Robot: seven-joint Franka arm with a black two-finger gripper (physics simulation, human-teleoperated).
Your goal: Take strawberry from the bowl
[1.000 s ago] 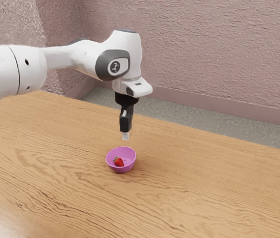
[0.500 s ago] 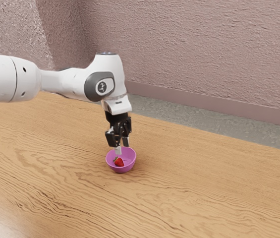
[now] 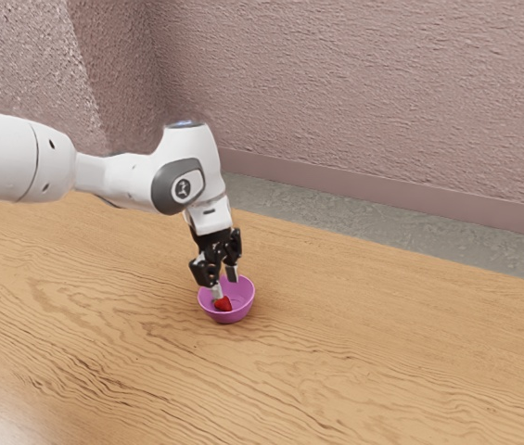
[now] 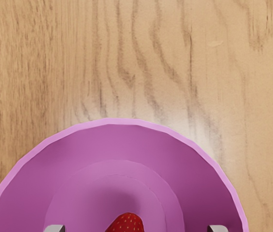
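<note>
My gripper point(image 3: 224, 283) is open and tilted, its fingertips down at the mouth of the pink-purple bowl point(image 3: 232, 317). The red strawberry point(image 3: 223, 304) lies inside the bowl, just below the nearer fingertip, which hides its leafy end. In the wrist view the strawberry point(image 4: 127, 223) shows its seeded red part on the floor of the bowl point(image 4: 119, 140). Both tips of the gripper point(image 4: 136, 228) appear there, wide apart, one on each side of the strawberry and touching neither side of it.
The bowl stands on a wood-grained table point(image 3: 364, 343). Behind the table's far edge are a grey floor point(image 3: 391, 236) and a rough pinkish wall point(image 3: 354, 93). My white arm point(image 3: 20, 158) reaches in from the exterior view's left.
My hand has come down to the bowl and moved toward the exterior view's left, turning so that both separated fingers show. The bowl and strawberry have stayed where they were.
</note>
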